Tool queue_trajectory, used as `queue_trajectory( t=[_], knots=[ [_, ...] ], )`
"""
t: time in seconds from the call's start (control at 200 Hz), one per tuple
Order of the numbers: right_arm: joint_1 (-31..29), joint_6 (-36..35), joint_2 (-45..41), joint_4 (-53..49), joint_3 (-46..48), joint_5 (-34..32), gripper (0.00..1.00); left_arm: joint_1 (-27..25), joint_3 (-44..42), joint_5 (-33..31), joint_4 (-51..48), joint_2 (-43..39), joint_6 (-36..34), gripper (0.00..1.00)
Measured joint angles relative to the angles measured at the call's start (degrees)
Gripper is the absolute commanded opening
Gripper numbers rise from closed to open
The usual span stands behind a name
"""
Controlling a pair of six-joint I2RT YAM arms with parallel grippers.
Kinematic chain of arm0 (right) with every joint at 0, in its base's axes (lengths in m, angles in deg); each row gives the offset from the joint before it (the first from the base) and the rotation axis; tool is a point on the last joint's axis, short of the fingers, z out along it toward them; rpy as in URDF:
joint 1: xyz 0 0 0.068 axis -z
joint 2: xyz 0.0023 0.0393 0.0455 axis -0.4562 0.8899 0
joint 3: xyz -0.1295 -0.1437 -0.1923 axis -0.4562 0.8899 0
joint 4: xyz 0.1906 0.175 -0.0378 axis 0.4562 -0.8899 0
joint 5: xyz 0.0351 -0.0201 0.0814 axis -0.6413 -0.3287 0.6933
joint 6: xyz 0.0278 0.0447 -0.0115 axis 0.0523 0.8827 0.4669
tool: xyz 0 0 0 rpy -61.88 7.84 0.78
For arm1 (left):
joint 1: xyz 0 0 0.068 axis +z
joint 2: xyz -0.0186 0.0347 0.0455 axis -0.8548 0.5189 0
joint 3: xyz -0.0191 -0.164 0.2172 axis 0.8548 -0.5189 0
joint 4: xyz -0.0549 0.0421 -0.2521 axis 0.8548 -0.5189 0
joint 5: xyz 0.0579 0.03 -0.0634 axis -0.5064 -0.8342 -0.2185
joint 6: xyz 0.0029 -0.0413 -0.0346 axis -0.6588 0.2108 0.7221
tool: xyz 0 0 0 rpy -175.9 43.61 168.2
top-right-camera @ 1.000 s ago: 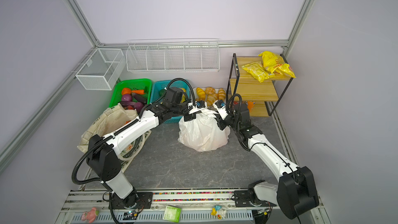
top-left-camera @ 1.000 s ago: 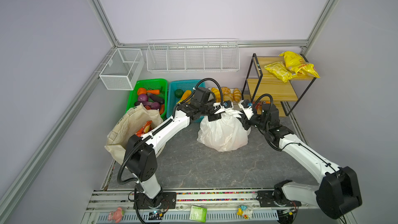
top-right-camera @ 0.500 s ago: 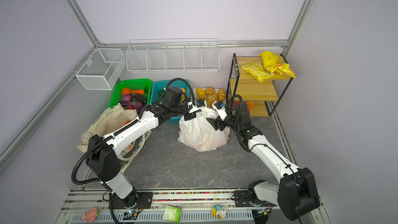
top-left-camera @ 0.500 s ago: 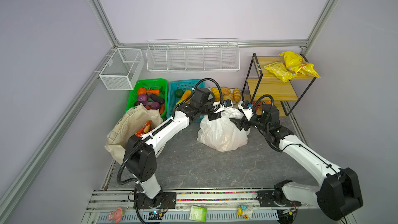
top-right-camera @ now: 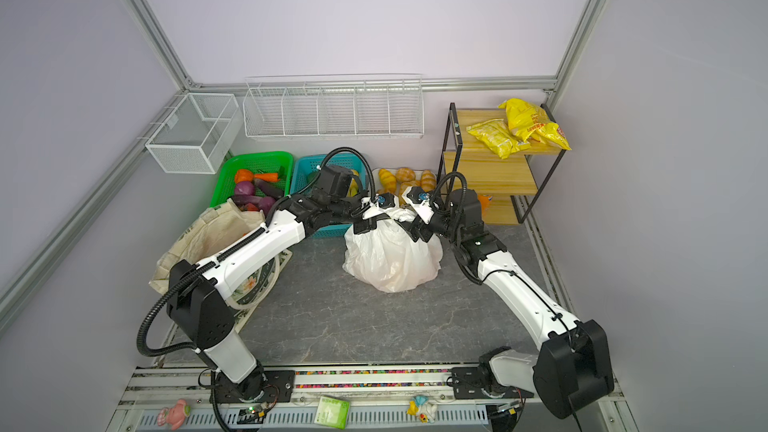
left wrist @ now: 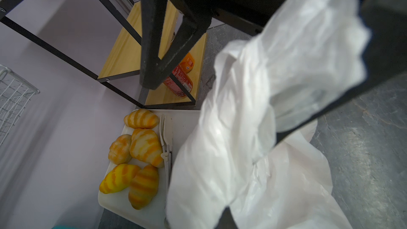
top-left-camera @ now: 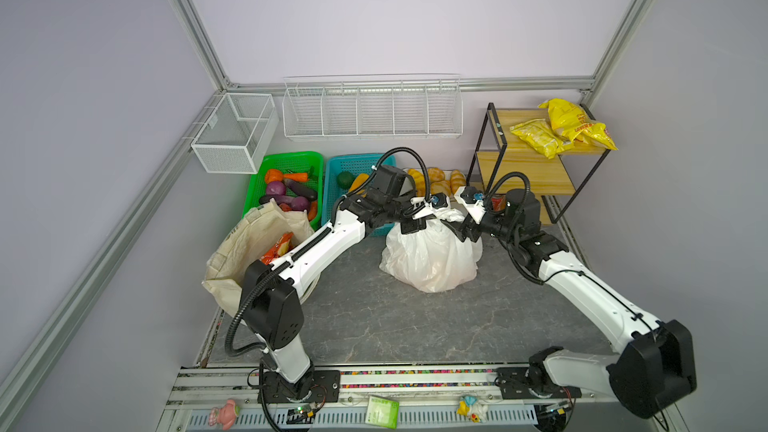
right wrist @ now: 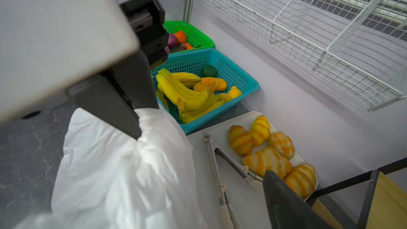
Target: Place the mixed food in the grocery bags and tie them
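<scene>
Top view: thin white translucent plastic carrier bag (top-left-camera: 428, 259) sits on the grey counter (top-left-camera: 415, 326), neck (top-left-camera: 449, 214) upright.
Your left gripper (top-left-camera: 411, 225): clamped on that neck.
Your right gripper (top-left-camera: 464, 232): jaws apart, on either side of the neck.

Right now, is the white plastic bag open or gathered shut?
Gathered shut: the left gripper pinches the plastic bag's bunched neck; any knot, cannot tell.

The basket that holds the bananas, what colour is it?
Teal, a blue-green. The basket shows best in the right wrist view.
</scene>
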Motion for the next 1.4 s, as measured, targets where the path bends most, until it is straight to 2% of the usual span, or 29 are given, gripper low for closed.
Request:
queue_trajectory(
  t=[0.4, 0.49, 0.56, 0.615, 0.83, 0.955, 1.075, 1.245, 1.335, 1.4],
  knots=[
    [-0.4, -0.8, 4.4, -2.1, -3.0, 5.4, 0.37, 0.1, 0.0, -0.2, -1.1, 0.2, -0.2, 0.0],
    [-0.4, -0.3, 5.1, -2.0, -3.3, 6.0, 0.22, 0.3, 0.0, -0.5, -1.2, 0.3, 0.0, 0.0],
    [-0.6, 0.3, 5.6, -1.7, -3.4, 5.8, 0.11, 0.5, 0.0, -1.2, -1.2, 0.3, 0.2, 0.06],
    [-0.7, 0.8, 5.7, -1.4, -3.4, 5.4, 0.07, 0.5, 0.0, -1.8, -1.0, 0.3, 0.5, 0.13],
    [-1.3, 3.1, 4.3, 2.3, 0.2, 1.6, 0.07, 0.6, 0.0, -4.6, -0.6, 0.3, 4.0, 0.38],
    [-1.9, 3.8, 2.6, 3.1, 1.6, -0.3, 0.07, 0.9, 0.0, -4.8, -1.5, 0.2, 6.1, 0.42],
    [-2.2, 4.2, 1.3, 3.6, 2.1, -1.0, 0.06, 1.2, 0.6, -4.9, -3.1, 0.3, 6.9, 0.36],
    [-2.5, 4.6, 0.9, 4.2, 2.1, -1.0, 0.07, 1.2, 2.5, -6.1, -3.8, 1.0, 7.2, 0.12],
    [-2.5, 4.6, 0.9, 4.5, 2.3, -1.0, 0.13, 1.2, 2.5, -6.3, -3.1, 1.3, 7.3, 0.0],
    [-2.5, 4.4, 0.9, 4.7, 2.6, -1.4, 0.21, 1.2, 2.5, -6.5, -2.3, 1.4, 7.1, 0.0]
  ],
)
